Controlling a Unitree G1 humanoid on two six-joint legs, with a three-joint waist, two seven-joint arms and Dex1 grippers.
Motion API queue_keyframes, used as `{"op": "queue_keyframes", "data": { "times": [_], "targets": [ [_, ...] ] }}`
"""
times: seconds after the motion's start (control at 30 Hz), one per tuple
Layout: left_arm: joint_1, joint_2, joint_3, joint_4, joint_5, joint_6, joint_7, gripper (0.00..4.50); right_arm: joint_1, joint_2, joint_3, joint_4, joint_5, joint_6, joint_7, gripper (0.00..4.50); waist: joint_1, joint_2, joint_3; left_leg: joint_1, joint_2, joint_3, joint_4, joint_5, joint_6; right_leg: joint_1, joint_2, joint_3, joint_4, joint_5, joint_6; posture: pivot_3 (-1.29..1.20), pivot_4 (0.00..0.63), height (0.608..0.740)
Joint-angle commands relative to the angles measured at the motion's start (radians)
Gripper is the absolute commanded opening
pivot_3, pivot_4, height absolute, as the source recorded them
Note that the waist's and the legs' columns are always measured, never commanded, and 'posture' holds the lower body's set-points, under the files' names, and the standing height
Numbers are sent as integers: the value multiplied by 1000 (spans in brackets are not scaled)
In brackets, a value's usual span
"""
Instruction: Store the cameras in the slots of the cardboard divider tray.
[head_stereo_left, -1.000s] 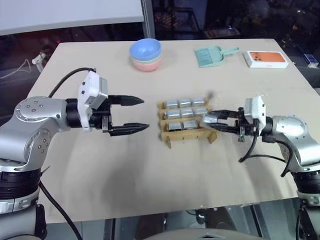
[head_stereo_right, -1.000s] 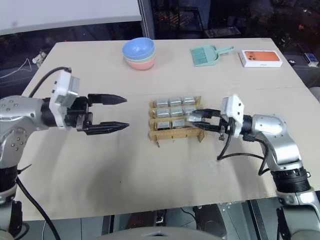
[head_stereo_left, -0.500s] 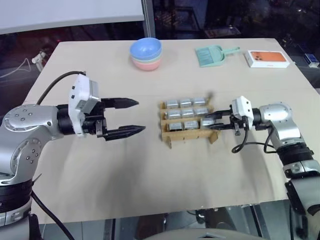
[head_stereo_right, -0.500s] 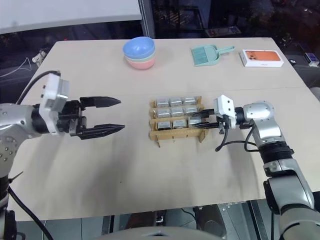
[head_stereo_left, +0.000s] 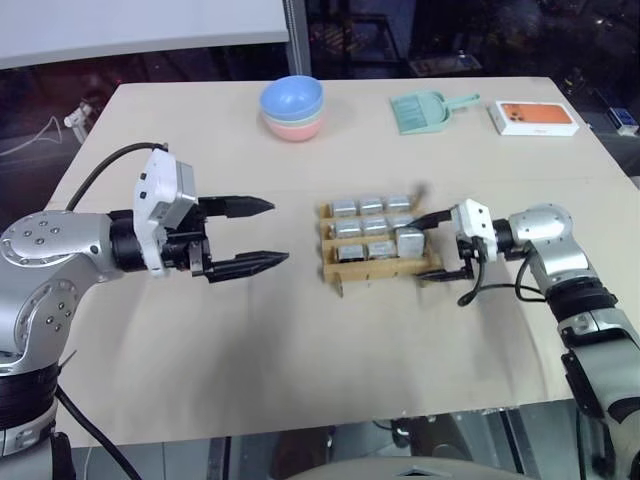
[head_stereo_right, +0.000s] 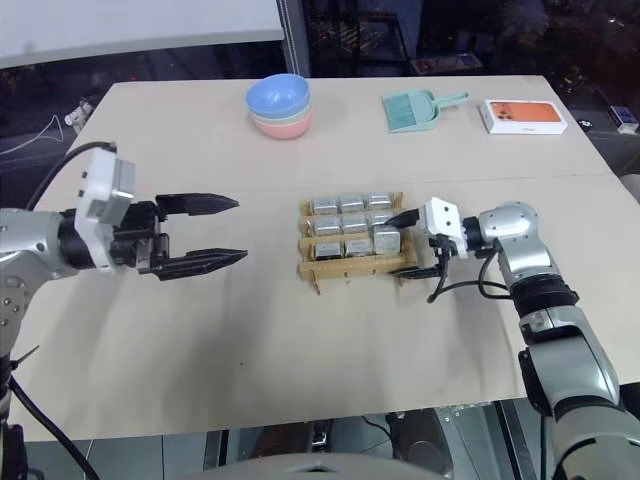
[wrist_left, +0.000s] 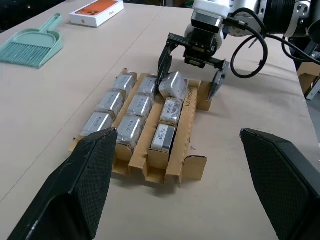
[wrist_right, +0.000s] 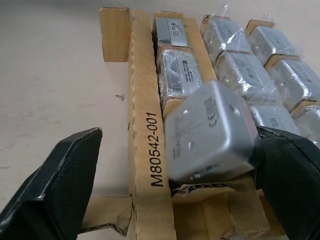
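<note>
At the cardboard divider tray (head_stereo_left: 378, 262) mid-table, the right gripper (head_stereo_left: 436, 245) stands with jaws spread around a tilted camera (head_stereo_left: 410, 241) in the tray's near right slot (one finger touching it), while the left gripper (head_stereo_left: 262, 235) hovers wide open, well apart.

Stacked bowls (head_stereo_left: 292, 108), green dustpan (head_stereo_left: 424, 109), orange-and-white box (head_stereo_left: 533, 117).

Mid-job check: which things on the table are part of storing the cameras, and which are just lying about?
Part of the job:
- cameras, in the tray slots
- last camera, tilted in the near right slot
- cardboard divider tray
- right gripper, open around that camera

Lying about:
- stacked bowls
- green dustpan
- orange-and-white box
</note>
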Motion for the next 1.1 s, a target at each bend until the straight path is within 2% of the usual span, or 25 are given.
{"op": "queue_keyframes", "data": {
  "times": [0.03,0.33,0.6,0.77,0.97,1.03,1.1],
  "targets": [
    [-25,10,7,-6,-12,-15,-4,4082,-4,-8,-47,-36,24,8,-23,4470,0,0,0,0,0,0,0,0,0,0,0,0,0,0,0,0,150,740],
    [-63,6,-24,23,2,-27,-17,4082,2,1,-46,-53,18,6,-37,4470,0,0,0,0,0,0,0,0,0,0,0,0,0,0,0,0,150,740],
    [-71,6,-30,26,-2,-31,-21,4082,-27,14,-37,19,-47,-94,-94,4470,-1,0,0,0,0,1,0,0,0,0,0,0,0,0,0,0,150,740],
    [-55,10,-18,18,-9,-27,-20,4082,-14,11,-51,11,-25,-104,-82,4470,-1,0,0,0,0,0,0,0,0,0,0,0,0,0,0,0,150,740],
    [47,11,27,-8,-6,-21,-9,4082,142,-54,-113,-201,119,53,-29,4470,3,0,0,-1,0,-1,0,0,0,0,0,-1,0,0,0,0,150,740],
    [108,-6,55,-9,-4,-30,0,4082,219,-97,-146,-283,159,116,-37,4470,3,0,0,-1,0,-1,-1,0,0,-1,-2,-1,-1,0,0,0,150,740],
    [173,-66,89,-16,-25,-43,37,4082,307,-143,-196,-359,203,184,-58,4470,3,1,0,-1,0,-1,-1,-1,1,-1,-2,0,-2,0,0,0,150,740]
  ]
}}
